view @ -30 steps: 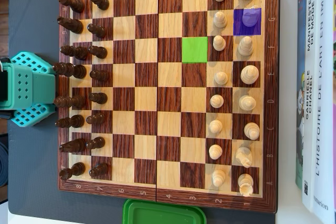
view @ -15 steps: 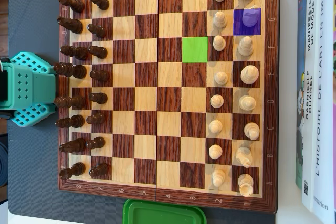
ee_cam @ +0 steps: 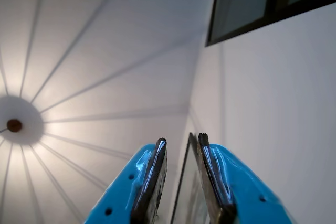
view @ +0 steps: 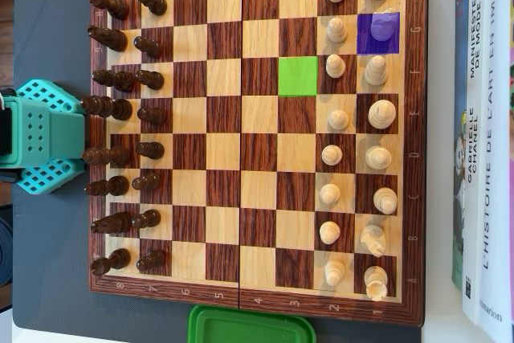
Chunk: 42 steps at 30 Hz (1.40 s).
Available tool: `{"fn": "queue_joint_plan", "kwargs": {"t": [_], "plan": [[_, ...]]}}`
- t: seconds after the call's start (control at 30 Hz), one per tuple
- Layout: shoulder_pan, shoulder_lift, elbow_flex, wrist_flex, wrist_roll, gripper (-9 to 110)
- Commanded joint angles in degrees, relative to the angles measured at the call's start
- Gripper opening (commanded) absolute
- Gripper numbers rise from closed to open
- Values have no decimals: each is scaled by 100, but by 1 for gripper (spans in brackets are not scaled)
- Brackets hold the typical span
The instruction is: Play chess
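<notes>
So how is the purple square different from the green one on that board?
The purple square sits in the outer rows among the white pieces and has a pale piece showing through it; the green square sits nearer the board's middle and holds nothing. Purple is see-through, green looks solid. Both cover one square each.

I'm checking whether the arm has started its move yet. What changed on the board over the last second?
Nothing visibly changed in the overhead view: every piece on the chessboard stands where it did, and the purple square and green square are unchanged. The arm's teal base has not shifted.
</notes>
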Motion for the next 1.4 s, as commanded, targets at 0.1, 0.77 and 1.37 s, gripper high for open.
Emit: {"fn": "queue_joint_plan", "kwargs": {"t": [0.1, 0.77, 1.37], "plan": [[9, 0, 105, -9, 18, 11], [-35, -9, 105, -9, 26, 11], [-686, -18, 105, 1969, 686, 11]]}}
